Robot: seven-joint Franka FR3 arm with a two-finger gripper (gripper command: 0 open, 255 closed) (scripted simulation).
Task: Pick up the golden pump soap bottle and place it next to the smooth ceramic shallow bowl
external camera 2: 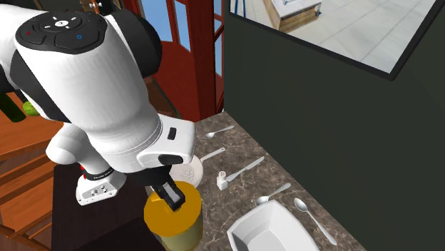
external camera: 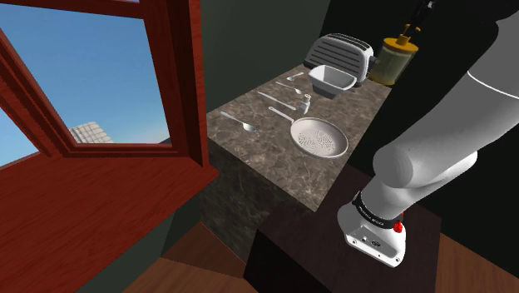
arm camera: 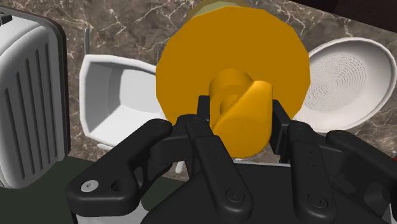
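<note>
Fig.: one arm, tool on soap bottle, marble-top table.

Shoulder view: the table [external camera: 274, 162] runs toward 1 o'clock. At its far end the yellow bottle [external camera: 391, 65] stands upright, w/ the black tool [external camera: 409, 29] coming down on its pump from 12 o'clock. The white bowl [external camera: 333, 81] lies just beside the bottle, at its 9 o'clock; a grey toaster [external camera: 337, 52] sits at the bowl's 12 o'clock. A round pan [external camera: 318, 137] w/ ribbed inside lies at the bowl's 6 o'clock, a small shaker [external camera: 306, 103] between them. Spoons [external camera: 241, 123] lie scattered at the pan's 10 o'clock. A red window frame [external camera: 100, 183] fills the 9 o'clock side.

Wrist view: the tool [arm camera: 242, 109] is clamped on the bottle's [arm camera: 216, 57] pump head, one finger [arm camera: 202, 111] pressed to each side. Bowl [arm camera: 118, 95] and pan [arm camera: 347, 76] flank the bottle.

Second exterior view: the white arm [external camera 2: 100, 100] hangs over the bottle [external camera 2: 175, 222]; tool [external camera 2: 173, 198] on its cap; bowl [external camera 2: 271, 232] at the bottle's 3 o'clock. Whether the bottle's base touches the table: cannot tell.
</note>
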